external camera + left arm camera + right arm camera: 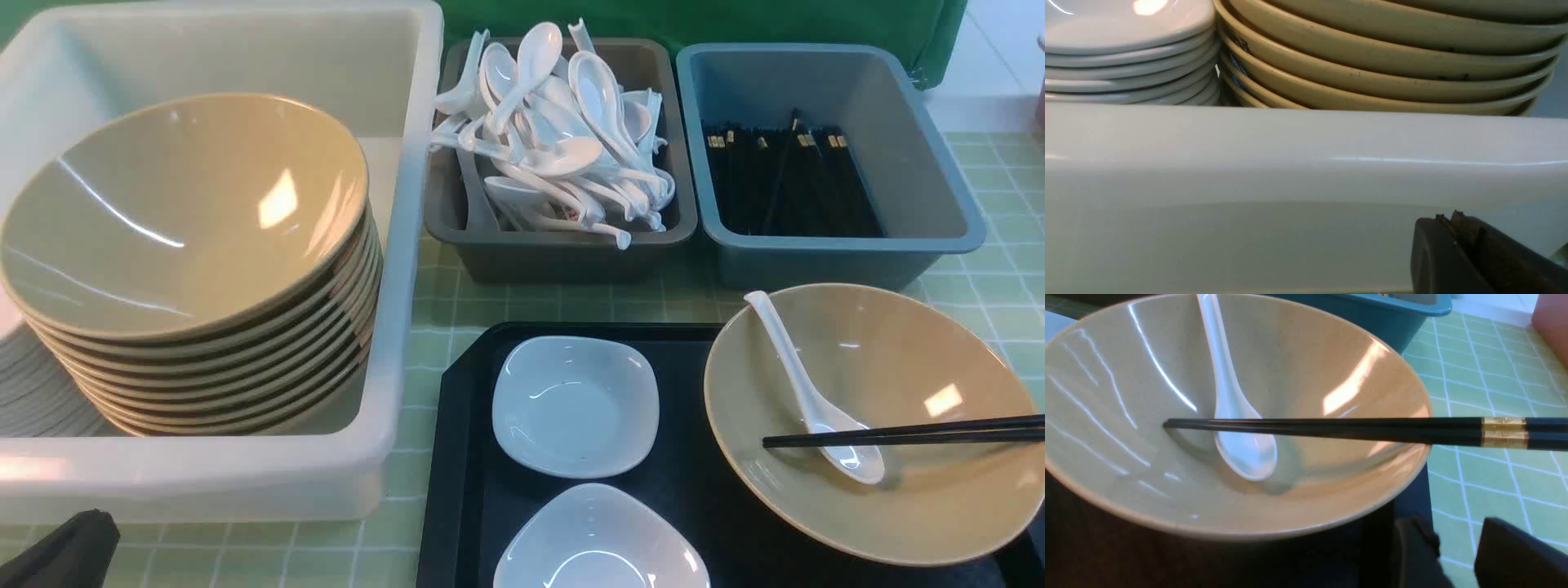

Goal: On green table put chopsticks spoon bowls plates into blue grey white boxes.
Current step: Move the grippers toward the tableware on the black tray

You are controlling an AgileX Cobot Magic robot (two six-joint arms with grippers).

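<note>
Plates on blk tray, chopsticks + spoon in bowl.

Front camera overlooks the bench — left wrist hugs the white box, right wrist the bowl; front shares both.

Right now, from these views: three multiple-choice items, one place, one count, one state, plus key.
1. The loose glossy white soup spoon lies: A in the wide tan bowl; B in a white dish; C on the green cloth.
2. Small rounded-square white dishes on the flat black tray: A one; B two; C four.
3. The pair of black chopsticks: A upright; B flat on the tray; C lying across the bowl's rim.
Key: 1A, scoop sits inside it; 2B, both in front view; 3C, tips inside, over the spoon.
</note>
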